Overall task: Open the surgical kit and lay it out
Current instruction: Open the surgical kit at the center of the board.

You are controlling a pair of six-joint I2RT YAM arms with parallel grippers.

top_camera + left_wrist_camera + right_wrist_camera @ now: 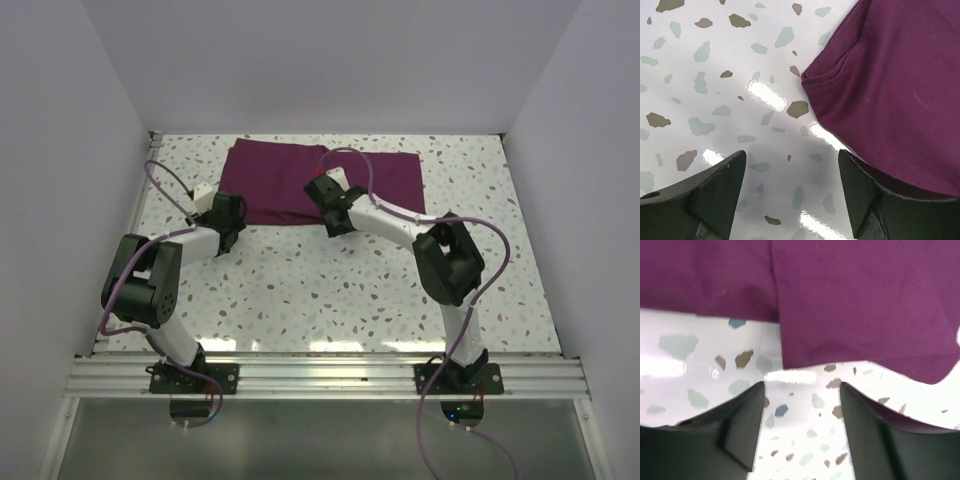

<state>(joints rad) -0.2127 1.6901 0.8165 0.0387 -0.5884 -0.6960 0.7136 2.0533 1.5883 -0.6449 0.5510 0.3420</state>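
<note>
The surgical kit (290, 180) is a folded dark purple cloth wrap lying flat at the back of the speckled table; what it holds is hidden. My left gripper (207, 197) is low at the wrap's front left corner. In the left wrist view the left gripper (791, 160) is open over bare table, with the cloth (890, 90) and a small fold just past its right finger. My right gripper (322, 190) is at the wrap's front edge near the middle. In the right wrist view the right gripper (801, 390) is open over bare table, the cloth edge (840, 300) just ahead.
White walls (70, 150) close in the table on the left, back and right. An aluminium rail (320, 375) runs along the near edge by the arm bases. Purple cables (165, 180) loop from both arms. Bare speckled tabletop (320, 290) lies in front of the wrap.
</note>
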